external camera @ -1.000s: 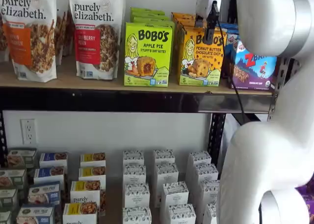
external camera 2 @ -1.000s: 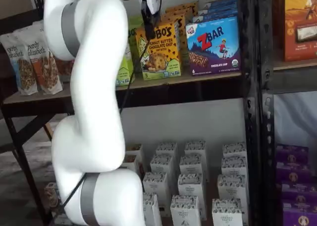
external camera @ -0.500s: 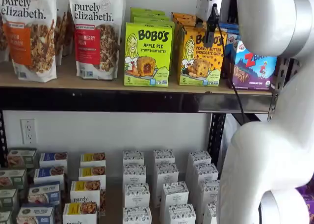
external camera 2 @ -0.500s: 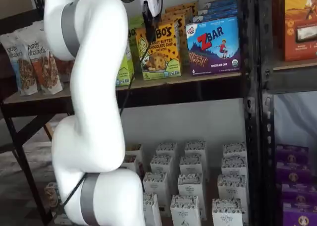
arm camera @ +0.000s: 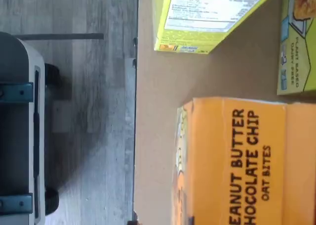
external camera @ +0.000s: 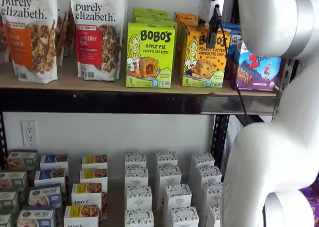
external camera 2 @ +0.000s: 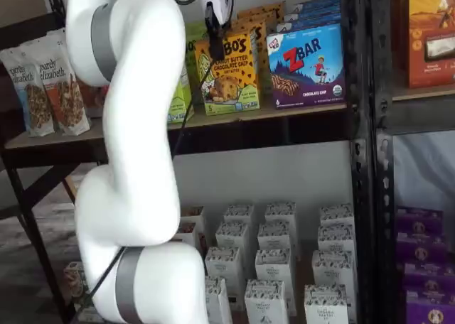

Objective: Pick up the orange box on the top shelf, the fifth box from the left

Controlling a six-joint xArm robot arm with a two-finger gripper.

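Near the right end of the top shelf: the orange box (external camera: 203, 57) stands upright at the front edge, between a lime-green Bobo's box (external camera: 150, 55) and a blue ZBar box (external camera: 257, 65).
Top shelf: a tan board with a black front rail (external camera: 124, 101), carrying granola bags (external camera: 97, 30) toward its left end.
End effector: the end effector (external camera: 215, 32) hangs in front of the orange box's upper face; only a dark finger seen side-on shows in both shelf views, so no gap is visible. It holds nothing, and its fingers stand at their widest.
Step in hand: approach. The orange box sits untouched on the shelf, its "Peanut Butter Chocolate Chip" panel (arm camera: 247, 161) in the lower right of the wrist view.
Next move: judged from this, the fingers must straddle the box's sides without nudging its neighbours, then close.
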